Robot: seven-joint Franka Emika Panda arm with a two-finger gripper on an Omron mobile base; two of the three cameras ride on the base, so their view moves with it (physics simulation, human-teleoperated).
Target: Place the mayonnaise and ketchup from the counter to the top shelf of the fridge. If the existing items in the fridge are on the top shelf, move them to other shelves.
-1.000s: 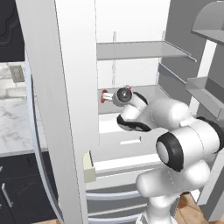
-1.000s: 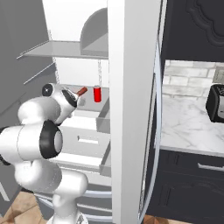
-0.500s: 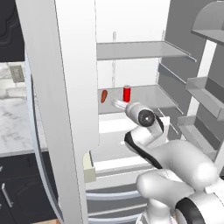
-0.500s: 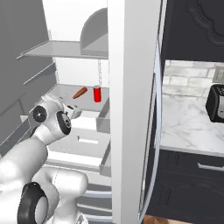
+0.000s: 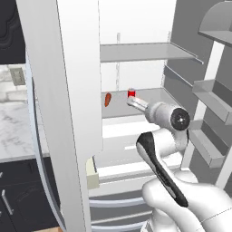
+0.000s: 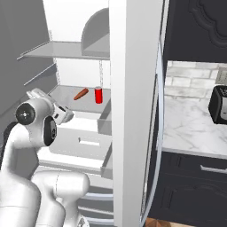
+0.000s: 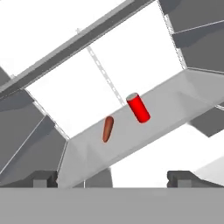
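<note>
The two-finger gripper [image 7: 112, 177] has been drawn back from the lower grey shelf [image 5: 154, 97] with jaws wide and empty; the red cylindrical can [image 7: 138, 107] and orange-red oval item [image 7: 107, 128] are left there, so the thin grey top shelf [image 5: 145, 52] is freed.

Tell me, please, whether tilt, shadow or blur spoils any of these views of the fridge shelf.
Hand view: rolled, so the shelf slants; red can and orange-red item stay sharp. Left base view: the arm partly covers the can. Right base view: evenly lit, no glare.
</note>
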